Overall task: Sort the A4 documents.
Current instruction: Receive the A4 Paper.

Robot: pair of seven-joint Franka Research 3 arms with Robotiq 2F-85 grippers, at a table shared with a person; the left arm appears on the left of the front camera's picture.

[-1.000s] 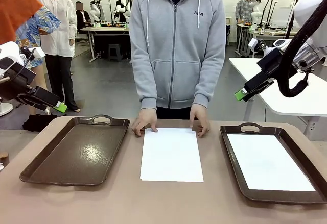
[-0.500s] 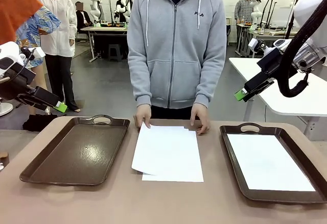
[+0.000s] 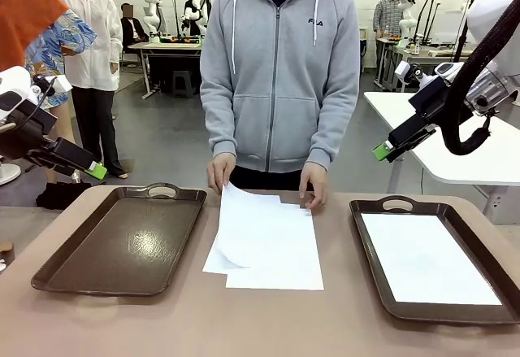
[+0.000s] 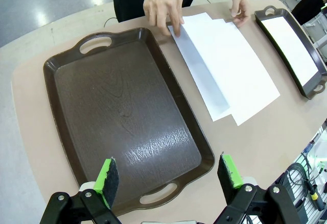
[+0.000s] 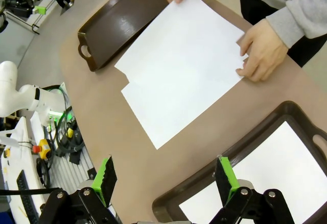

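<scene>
Front view, left edge: left gripper (image 3: 94, 169) hangs in the air off the table, apart from everything. Its wrist view shows the green-padded fingers (image 4: 107, 175) spread wide with nothing between them. Lower left: left tray (image 3: 122, 247), dark brown, bare. Centre: document stack (image 3: 276, 255) flat on the table (image 3: 268, 324) between the two trays, touching neither. Top sheet (image 3: 244, 227) is lifted at its far left corner by the person's right hand (image 3: 219, 170), curling up and skewed left of the stack. The person's left hand (image 3: 315, 186) presses the far right corner down. Lower right: right tray (image 3: 382, 208) with one sheet (image 3: 426, 259) lying flat inside. Upper right: right gripper (image 3: 380, 152) raised well above the table, its fingers (image 5: 225, 175) parted in the wrist view, empty.
</scene>
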